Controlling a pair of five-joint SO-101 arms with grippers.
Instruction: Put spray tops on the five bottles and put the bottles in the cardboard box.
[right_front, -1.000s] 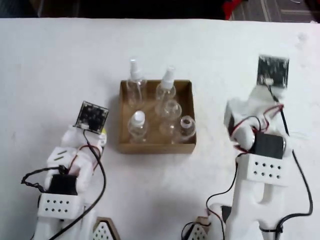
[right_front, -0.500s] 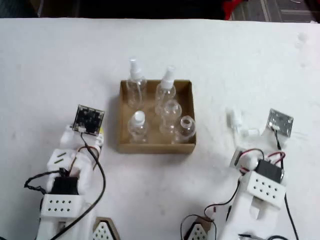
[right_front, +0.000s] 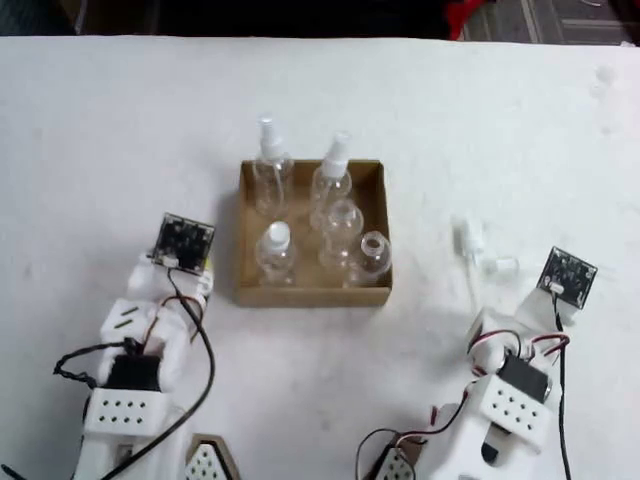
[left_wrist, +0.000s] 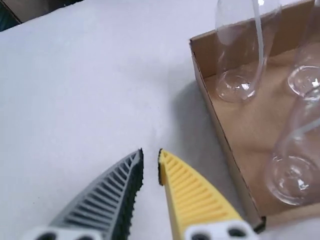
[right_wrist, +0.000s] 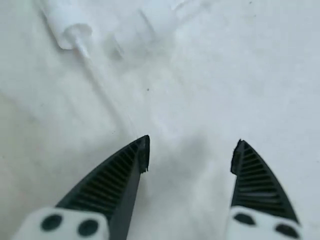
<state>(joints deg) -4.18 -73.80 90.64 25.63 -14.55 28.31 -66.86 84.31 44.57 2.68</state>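
Two arms sit at the near edge of the white table (right_front: 100, 120). The left gripper (left_wrist: 150, 161), one finger grey and one yellow, hangs just above the table beside the left wall of the cardboard box (right_front: 312, 295). Its tips are drawn almost together, with only a sliver between them. The right gripper (right_wrist: 191, 149) hovers over the table to the right of the box, its black fingers spread wide. Just beyond it a loose spray top (right_front: 467, 238) lies on its side, its thin tube pointing back toward the arm, with a small pale piece (right_front: 502, 265) next to it. Five bottles stand upright in the box. Nearest are the white-capped bottle (right_front: 276, 252) and the open-necked bottle (right_front: 373, 255), with a second open-necked bottle (right_front: 343, 222) just behind. Against the far wall, the far left bottle (right_front: 270, 170) and the far right bottle (right_front: 332, 175) carry spray tops.
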